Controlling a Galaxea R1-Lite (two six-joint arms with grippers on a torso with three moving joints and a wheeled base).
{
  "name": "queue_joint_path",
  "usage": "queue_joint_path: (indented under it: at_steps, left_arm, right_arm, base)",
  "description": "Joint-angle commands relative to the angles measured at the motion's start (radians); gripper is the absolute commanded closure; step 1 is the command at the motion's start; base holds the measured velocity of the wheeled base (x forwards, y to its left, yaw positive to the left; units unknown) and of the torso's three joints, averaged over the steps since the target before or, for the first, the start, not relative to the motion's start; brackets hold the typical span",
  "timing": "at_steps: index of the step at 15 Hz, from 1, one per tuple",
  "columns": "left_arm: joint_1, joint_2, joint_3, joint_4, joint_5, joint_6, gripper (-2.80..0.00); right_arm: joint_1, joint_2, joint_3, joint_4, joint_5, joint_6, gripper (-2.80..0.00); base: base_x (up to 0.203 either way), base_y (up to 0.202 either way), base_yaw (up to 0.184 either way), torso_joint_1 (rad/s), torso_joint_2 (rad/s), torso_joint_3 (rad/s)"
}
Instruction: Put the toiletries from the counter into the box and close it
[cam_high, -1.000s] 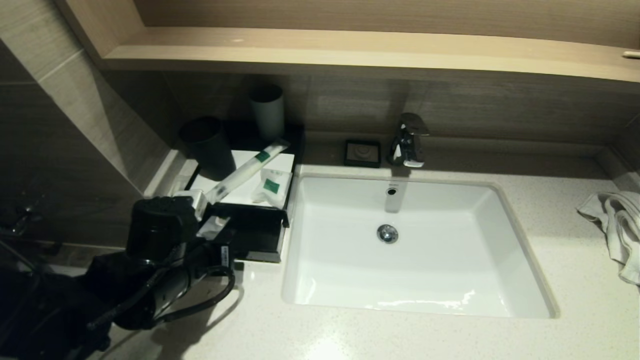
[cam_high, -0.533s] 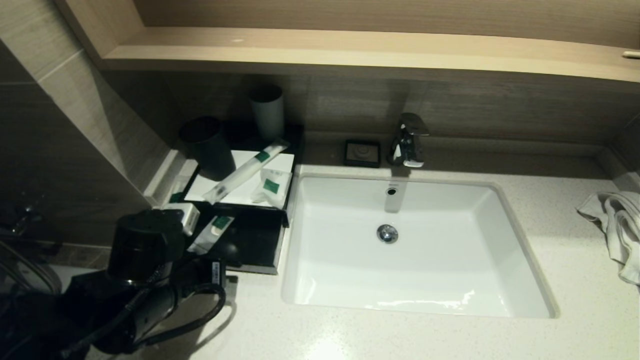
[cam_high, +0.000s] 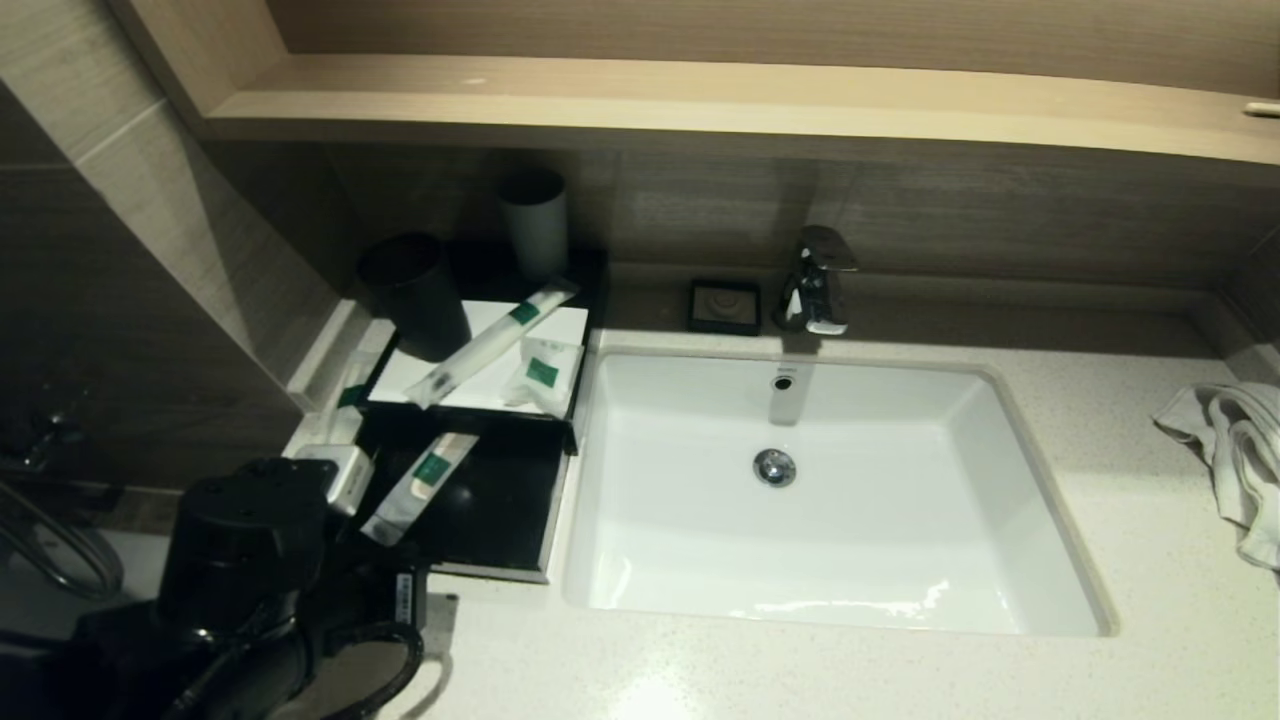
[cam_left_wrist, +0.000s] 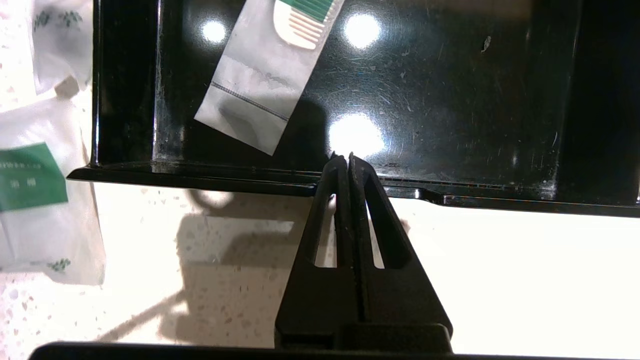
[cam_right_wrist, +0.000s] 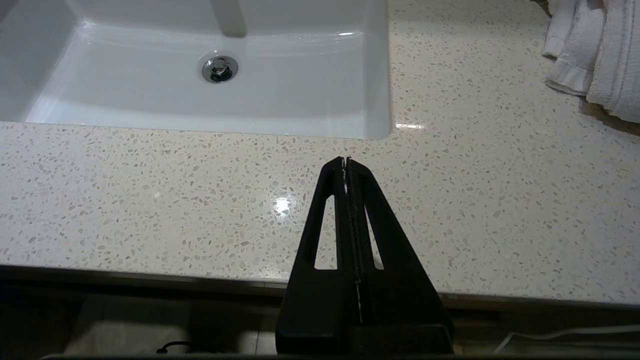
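Note:
The black box with its white top panel (cam_high: 470, 385) stands on the counter (cam_high: 800, 670) left of the sink. Its drawer (cam_high: 500, 500) is pulled out; a long sachet (cam_high: 420, 487) lies in it, also in the left wrist view (cam_left_wrist: 260, 95). A long sachet (cam_high: 495, 343) and a small squarish one (cam_high: 543, 375) lie on the top panel. More sachets (cam_high: 340, 475) lie on the counter left of the box (cam_left_wrist: 40, 200). My left gripper (cam_left_wrist: 342, 157) is shut, tips over the drawer's front wall (cam_left_wrist: 500, 200). My right gripper (cam_right_wrist: 346, 161) is shut and empty above the counter's front edge.
The white sink (cam_high: 1010, 440) with faucet (cam_high: 815, 280) fills the middle. A black soap dish (cam_high: 725, 305) sits behind it. A dark cup (cam_high: 415, 290) and a pale cup (cam_high: 535, 220) stand at the box's back. A white towel (cam_high: 1230, 450) lies far right. A wooden shelf (cam_high: 700, 95) overhangs.
My left arm has drawn back toward the counter's front, and the drawer has slid further out with it, uncovering the long sachet inside. The right arm has not moved.

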Motion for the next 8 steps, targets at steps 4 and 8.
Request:
queue_joint_path:
  at_steps: [4, 8]
  left_arm:
    - [-0.01, -0.047, 0.061, -0.003, 0.001, -0.002, 0.0]
    - [-0.01, -0.072, 0.074, -0.001, 0.002, -0.003, 0.0]
  right_arm:
    - [0.0, 0.0, 0.0, 0.0, 0.0, 0.0, 0.0]
    - [0.0, 0.0, 0.0, 0.0, 0.0, 0.0, 0.0]
  base:
    - [0.0, 0.0, 0.0, 0.0, 0.0, 0.0]
    - [0.0, 0.0, 0.0, 0.0, 0.0, 0.0]
